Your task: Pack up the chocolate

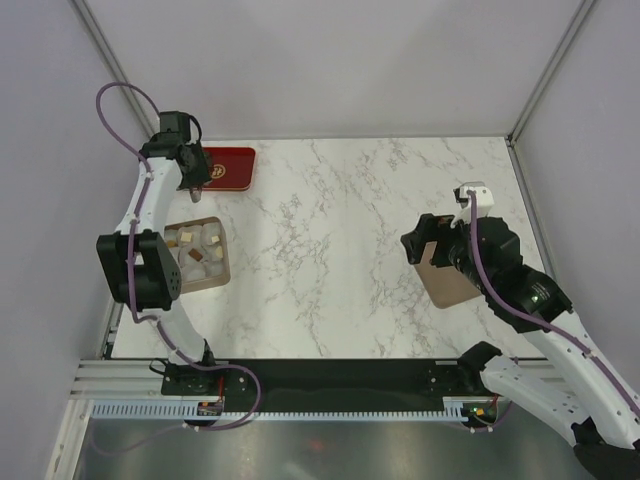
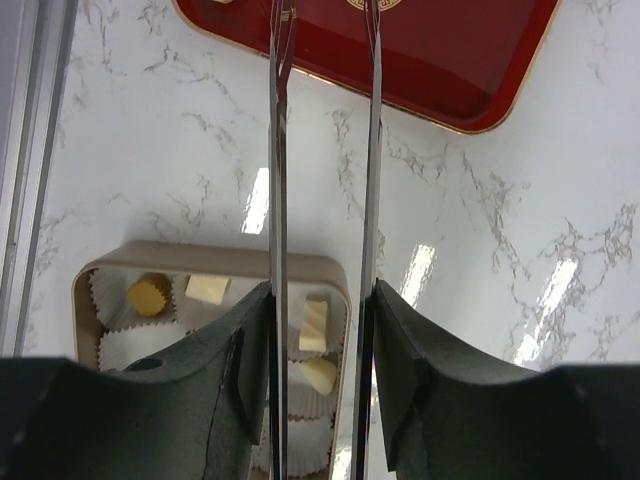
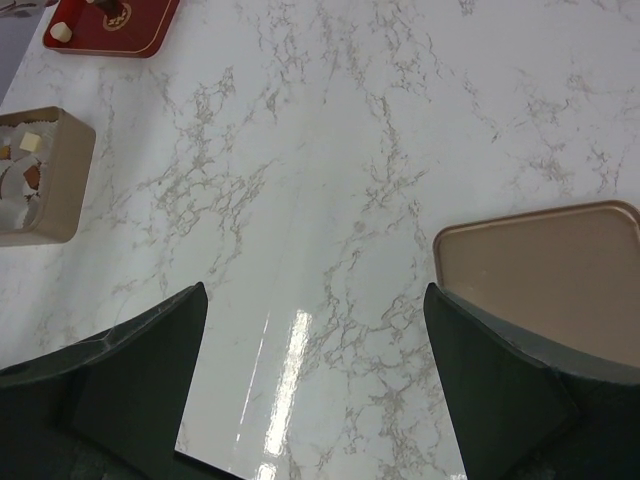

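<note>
Chocolate pieces sit in white paper cups inside a tan box: a tan one and cream ones. One cream piece lies on the red tray. My left gripper hangs between the box and the tray, shut on a pair of thin metal tongs. The tong blades stand apart and reach over the tray's edge, their tips out of view. My right gripper is open and empty above the marble at the right.
The flat tan box lid lies under the right arm near the table's right edge. The red tray is at the far left by the wall. The box is near the left edge.
</note>
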Robot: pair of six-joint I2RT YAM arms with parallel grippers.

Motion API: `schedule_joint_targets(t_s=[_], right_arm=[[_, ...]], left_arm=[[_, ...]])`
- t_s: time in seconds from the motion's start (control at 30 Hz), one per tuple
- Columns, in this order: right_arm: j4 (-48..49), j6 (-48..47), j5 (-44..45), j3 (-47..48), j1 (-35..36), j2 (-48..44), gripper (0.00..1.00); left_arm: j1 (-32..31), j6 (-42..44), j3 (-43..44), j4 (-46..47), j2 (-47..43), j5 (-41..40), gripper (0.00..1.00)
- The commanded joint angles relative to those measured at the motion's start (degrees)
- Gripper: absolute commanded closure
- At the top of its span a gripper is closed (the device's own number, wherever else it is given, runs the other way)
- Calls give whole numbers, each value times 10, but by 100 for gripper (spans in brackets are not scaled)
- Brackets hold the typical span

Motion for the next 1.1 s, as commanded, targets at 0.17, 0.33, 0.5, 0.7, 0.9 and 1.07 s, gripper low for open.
schedule_joint_targets(t_s=[0.17,0.33,0.5,0.7,0.9,1.07], right_arm=[[36,-7,33,14,2,22,2],[43,-16,53,3,2,32,2],[48,-22,64,1,2,51,2],[63,-19,62,-9,2,61,2],[70,-18,71,-15,2,72,2],[78,-19,73,-16,2,89,2]], left_arm=[[2,33,73,74,105,-16,50],[-3,52,84,97,145,-22,48],[-7,68,104,108,179,-47,46],[-8,90,142,112,227,-62,46],[-7,101,159,120,253,-62,46],[-8,101,170,120,261,-57,47]])
